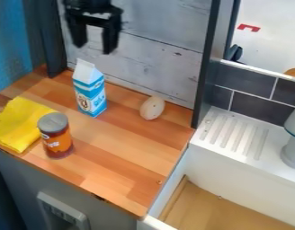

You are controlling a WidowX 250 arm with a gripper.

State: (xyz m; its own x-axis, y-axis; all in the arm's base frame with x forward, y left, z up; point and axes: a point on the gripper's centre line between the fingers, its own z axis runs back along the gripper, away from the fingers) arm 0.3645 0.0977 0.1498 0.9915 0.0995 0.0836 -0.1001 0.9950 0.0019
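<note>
Four items are found on the worktop [131,155]: a carton [90,92], a can [55,137], an egg [152,108] and a yellow cloth [19,123]. Positions are taken from the worktop's middle. The gripper [95,39] hangs at 12 o'clock, pointing down, in front of the wall panel [156,67]. Its two fingers stand apart with nothing between them. The carton is the nearest item, below the gripper and clear of it.

The carton stands upright near 12 o'clock; its flat base presumably keeps it steady, and its peaked top points up. The egg rests at 2 o'clock, near the panel, apart from the other items. The can stands upright at 9 o'clock, beside the cloth; contact between them cannot be determined. The cloth lies at 10 o'clock, folded, probably to take up less room. The ribbed drainer [234,134] lies at 3 o'clock, its grooves presumably for run-off.

Labelling: carton, blue and white, printed; can, orange-red, with pale lettering. Egg and cloth: no marking noted.
</note>
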